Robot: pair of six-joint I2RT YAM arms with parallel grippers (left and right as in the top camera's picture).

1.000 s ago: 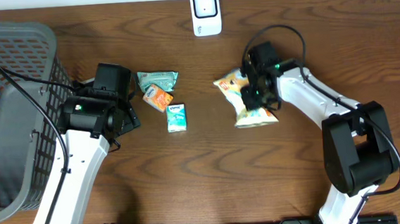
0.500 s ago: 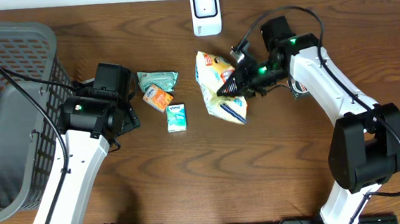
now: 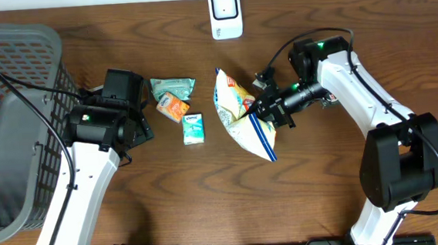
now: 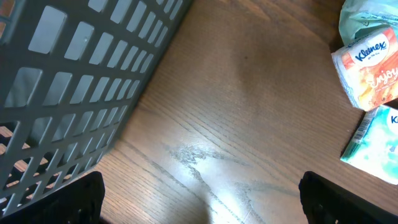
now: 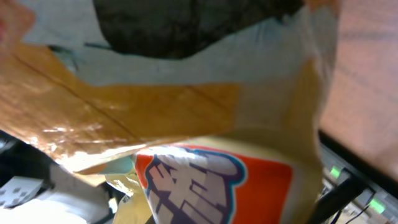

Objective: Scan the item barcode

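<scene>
right wrist view was filled by the snack bag [image 5: 186,124]: crumpled yellow film with an orange and blue logo, letters unreadable, fingers hidden. only the overhead showed the grip: right gripper [image 3: 260,106] pressed together, pinching the bag's middle, with the bag tilted, in front of the scanner [image 3: 225,13] and well apart from it. left wrist view showed the left gripper [image 4: 202,202] spread wide over bare table [image 4: 217,112], the basket [image 4: 68,81] wall alongside, and "kleenex" printed on the orange pack [image 4: 367,71] and the pale blue pack [image 4: 376,140]. overhead put both packs in front-left of the scanner, next to a green pack [image 3: 172,86].
</scene>
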